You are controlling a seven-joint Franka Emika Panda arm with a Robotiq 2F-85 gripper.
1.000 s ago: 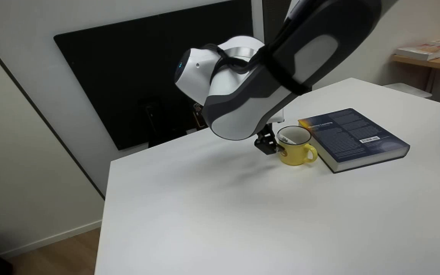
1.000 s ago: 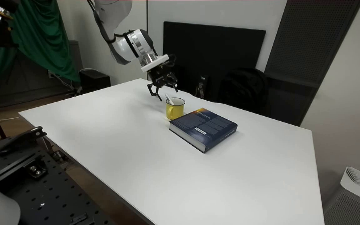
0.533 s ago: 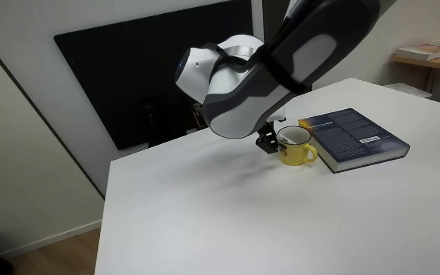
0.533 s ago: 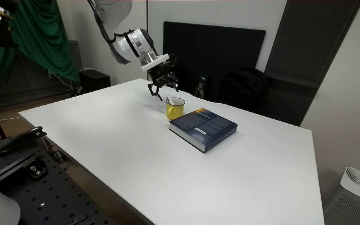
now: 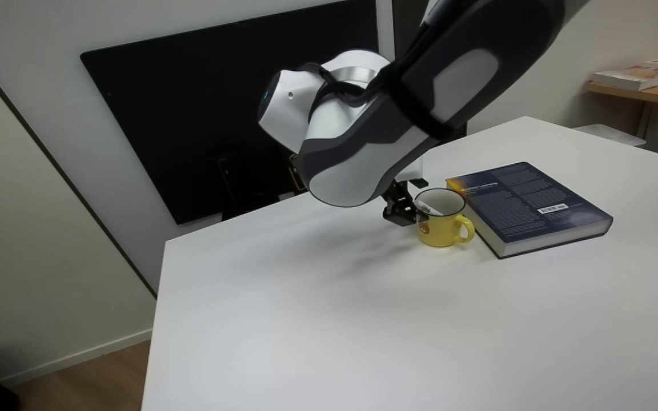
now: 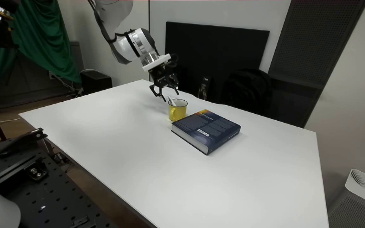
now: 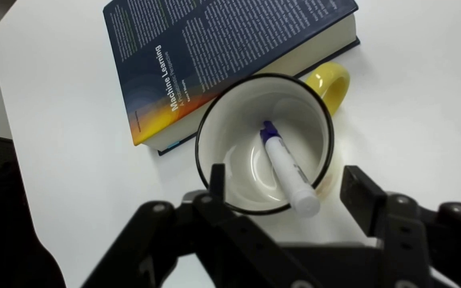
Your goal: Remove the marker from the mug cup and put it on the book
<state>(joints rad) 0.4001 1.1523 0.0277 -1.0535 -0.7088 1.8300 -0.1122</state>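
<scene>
Tucked in a yellow mug (image 7: 230, 132)

Can see the white marker (image 7: 287, 166) leaning there, with its purple end down and white end past the rim. Can spot the black fingers (image 7: 360, 196) — spread wide, to both sides of the white end in the wrist view. Can find the blue book (image 7: 222, 56) just beside the mug, on the worktop (image 5: 306, 319).

Mug (image 7: 230, 128): smooth, pretty darn glossy, enamel-ish. Marker (image 7: 287, 168): smooth plastic-looking barrel, soft shine. Book (image 7: 230, 52): smooth cover, paper pages. Gripper (image 7: 285, 185): mostly matt, few shiny metal spots. Tabletop (image 6: 122, 142): smooth, faint sheen. Curtain (image 6: 44, 34): folded cloth. Floor (image 5: 83, 379): wood look.
</scene>
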